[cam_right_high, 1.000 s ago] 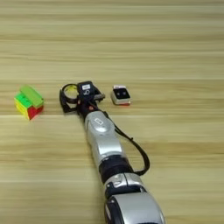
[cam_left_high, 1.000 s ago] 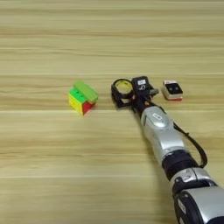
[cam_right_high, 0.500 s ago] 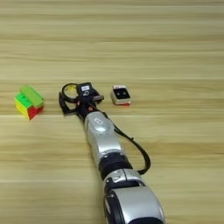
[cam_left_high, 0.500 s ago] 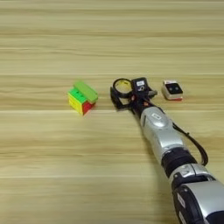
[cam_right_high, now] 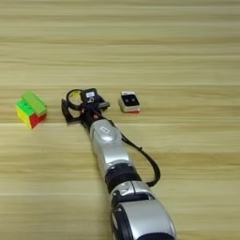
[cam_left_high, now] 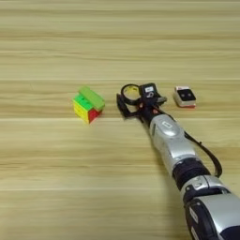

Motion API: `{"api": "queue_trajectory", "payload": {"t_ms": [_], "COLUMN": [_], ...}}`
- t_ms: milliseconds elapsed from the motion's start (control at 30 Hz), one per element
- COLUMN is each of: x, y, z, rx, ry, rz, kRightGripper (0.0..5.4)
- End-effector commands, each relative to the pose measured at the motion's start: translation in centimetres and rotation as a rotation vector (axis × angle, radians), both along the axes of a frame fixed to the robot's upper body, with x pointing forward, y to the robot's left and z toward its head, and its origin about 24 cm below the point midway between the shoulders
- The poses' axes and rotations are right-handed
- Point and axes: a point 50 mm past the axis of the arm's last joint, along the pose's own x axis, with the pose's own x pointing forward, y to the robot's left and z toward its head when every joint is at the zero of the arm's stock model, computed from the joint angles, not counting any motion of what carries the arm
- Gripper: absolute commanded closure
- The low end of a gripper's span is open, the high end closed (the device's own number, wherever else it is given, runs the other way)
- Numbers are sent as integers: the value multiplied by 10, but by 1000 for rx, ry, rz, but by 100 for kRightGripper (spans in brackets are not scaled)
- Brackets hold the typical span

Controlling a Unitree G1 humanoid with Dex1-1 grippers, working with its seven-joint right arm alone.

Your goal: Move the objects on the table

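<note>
The table [cam_left_high: 56, 187], a broad tan wood-grain surface with horizontal plank lines, filled both views, and the silver right forearm [cam_left_high: 171, 143] reached across it from the near right corner toward the middle. At the arm's far end the right gripper [cam_left_high: 137, 104] sat low over the wood with its two black fingers spread to either side of the black ring [cam_left_high: 130, 92], one finger [cam_left_high: 123, 105] on the ring's left and the other toward its right; they had not closed on the ring but only bracketed it. To the left, near but apart from the gripper, stood the multicoloured puzzle cube [cam_left_high: 84, 109] with the lime-green block [cam_left_high: 92, 97] lying on top of it. To the right of the gripper, a little apart, lay the flat white-and-red box [cam_left_high: 184, 96]. The step in hand looked like an approach to or grasp of the ring; the next move would call for a firm closing on the ring alone, then a clean lift or slide away
</note>
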Motion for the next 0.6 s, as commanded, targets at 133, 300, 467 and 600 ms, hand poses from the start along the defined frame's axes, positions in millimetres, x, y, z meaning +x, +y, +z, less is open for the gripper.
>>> {"api": "queue_trajectory", "payload": {"t_ms": [133, 300, 467, 600], "x": [18, 19, 19, 19], "y": [4, 4, 3, 3], "z": [29, 29, 30, 30], "rx": [23, 26, 30, 31], "ry": [-89, -90, -91, -93], "rz": [16, 19, 12, 16], "kRightGripper": [26, 67, 117, 136]}}
